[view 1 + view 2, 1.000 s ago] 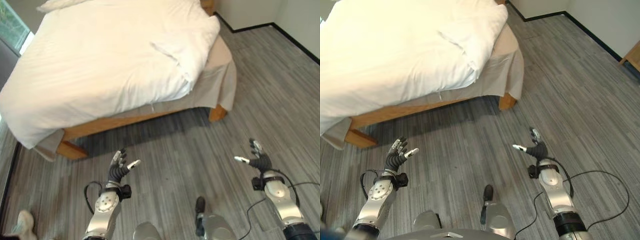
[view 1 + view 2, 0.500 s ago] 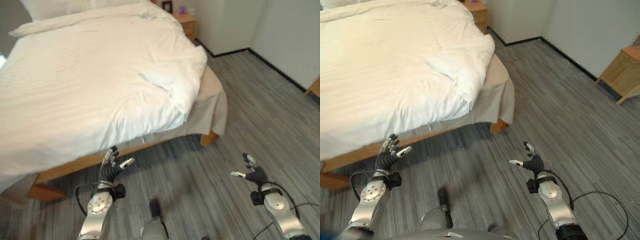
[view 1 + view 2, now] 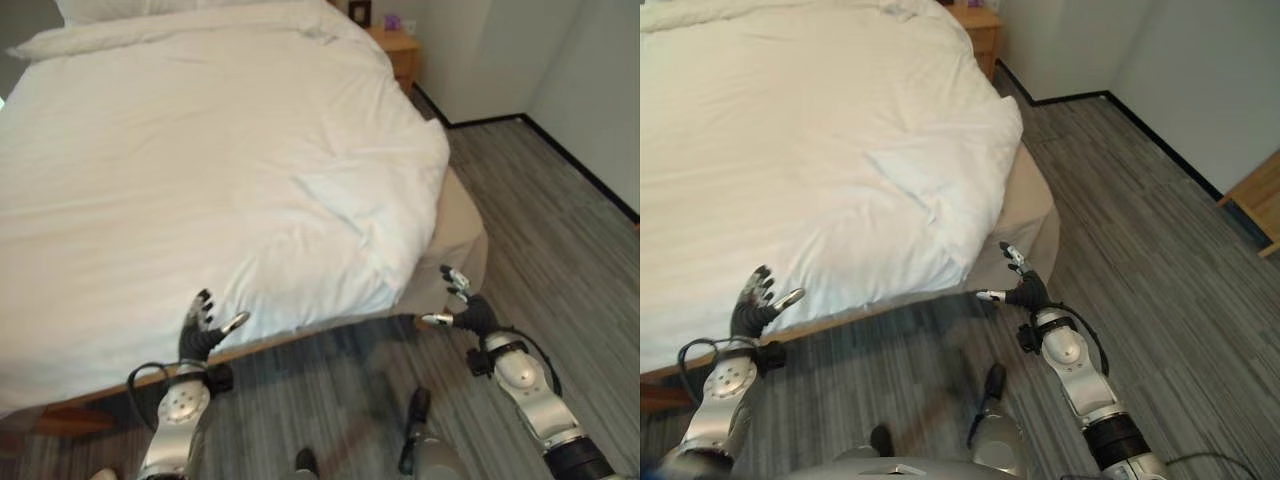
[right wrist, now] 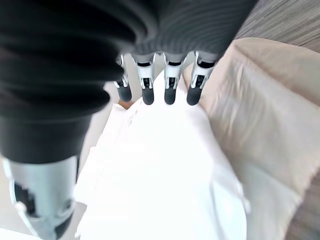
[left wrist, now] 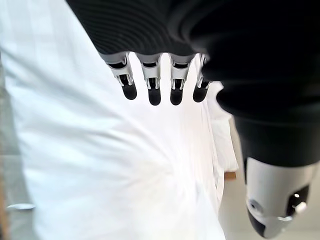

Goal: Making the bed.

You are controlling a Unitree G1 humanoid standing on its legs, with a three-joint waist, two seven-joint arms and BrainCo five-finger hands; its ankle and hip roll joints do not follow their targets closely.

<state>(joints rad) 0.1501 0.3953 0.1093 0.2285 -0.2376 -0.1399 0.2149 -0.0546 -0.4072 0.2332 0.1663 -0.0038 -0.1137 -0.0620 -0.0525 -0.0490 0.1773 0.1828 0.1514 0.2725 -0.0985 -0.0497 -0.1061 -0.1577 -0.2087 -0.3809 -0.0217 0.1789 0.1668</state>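
A white duvet covers the bed, rumpled near the foot corner and hanging over the front edge. A beige sheet shows below it at that corner. My left hand is open, fingers spread, just in front of the duvet's hanging edge without touching it. My right hand is open too, close to the beige sheet at the bed's corner. The right wrist view shows straight fingers pointing at the duvet and the beige sheet. The left wrist view shows fingers over white duvet.
The bed stands on a wooden frame over grey plank floor. A wooden nightstand sits at the far right of the bed by the white wall. Another wooden piece of furniture stands at the right edge.
The camera has moved closer to the bed, so the bed takes up more of the view. Both hands have come up to the bed's front edge and stay open.
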